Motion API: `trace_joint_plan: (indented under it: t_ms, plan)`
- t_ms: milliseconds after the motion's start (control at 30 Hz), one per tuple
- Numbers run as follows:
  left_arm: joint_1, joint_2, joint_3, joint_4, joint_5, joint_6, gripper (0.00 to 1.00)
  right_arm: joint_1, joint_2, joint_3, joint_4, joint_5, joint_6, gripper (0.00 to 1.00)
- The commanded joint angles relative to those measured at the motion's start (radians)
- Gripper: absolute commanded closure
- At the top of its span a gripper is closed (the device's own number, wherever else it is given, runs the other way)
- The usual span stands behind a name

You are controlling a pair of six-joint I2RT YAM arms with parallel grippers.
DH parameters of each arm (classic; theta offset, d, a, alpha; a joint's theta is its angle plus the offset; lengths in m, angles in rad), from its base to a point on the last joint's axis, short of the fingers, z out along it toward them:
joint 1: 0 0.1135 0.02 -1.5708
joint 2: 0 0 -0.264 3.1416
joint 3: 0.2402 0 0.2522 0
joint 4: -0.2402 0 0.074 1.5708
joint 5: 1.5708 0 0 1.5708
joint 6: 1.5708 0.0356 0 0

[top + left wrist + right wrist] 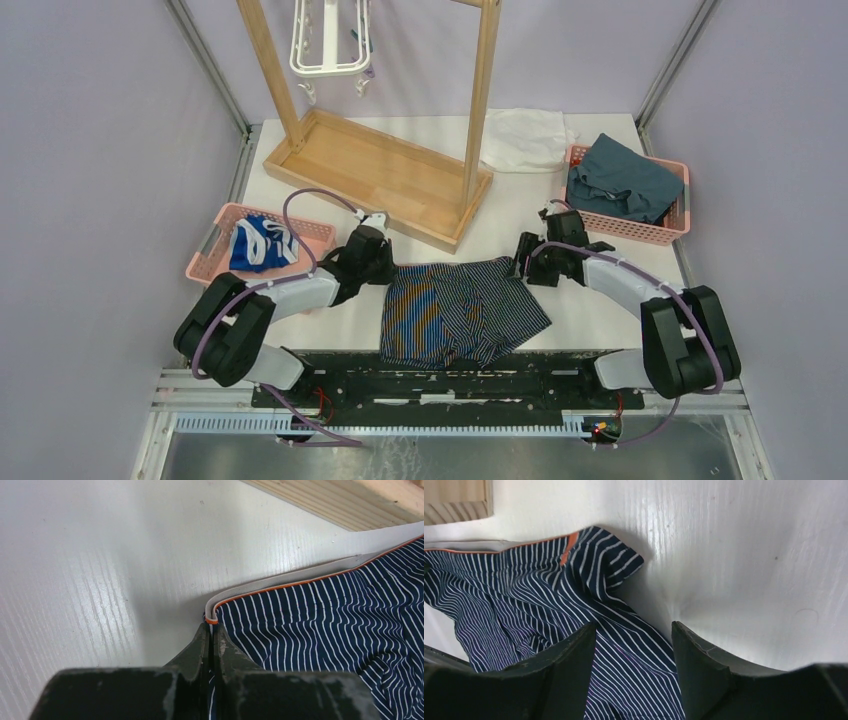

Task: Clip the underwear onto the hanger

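Two wrist views settle what the overhead cannot: the left gripper (210,630) is pinched closed on the pale, orange-piped waistband corner of the navy pinstriped fabric underwear (460,310); the right gripper (634,627) hangs spread above its rumpled side. Overhead, the underwear lies just in front of the tall wooden rack (380,172), the white plastic frame hanger (330,45) between its posts

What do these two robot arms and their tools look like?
The left arm and right arm match: bulky black joints, a pale grey-white link between them, and a thin purple cable looping alongside. The left tool and right tool are matte black, each with two blunt wedge-shaped fingers, scuffed pale along the edges.
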Motion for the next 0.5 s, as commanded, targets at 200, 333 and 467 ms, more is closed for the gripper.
trace_joint_plan:
  t_ms: [200,333,467]
  plan:
    - [0.002,-0.064,0.009,-0.026,0.002,0.023,0.97,-0.001,-0.114,-0.106,-0.032,0.024,0.086,0.52]
    - [0.001,-0.081,0.004,-0.034,0.004,0.015,0.97,-0.002,-0.170,-0.151,-0.059,0.067,0.110,0.76]
    - [0.002,-0.088,0.004,-0.043,0.014,0.012,0.97,-0.002,-0.199,-0.184,-0.091,0.068,0.146,0.99]
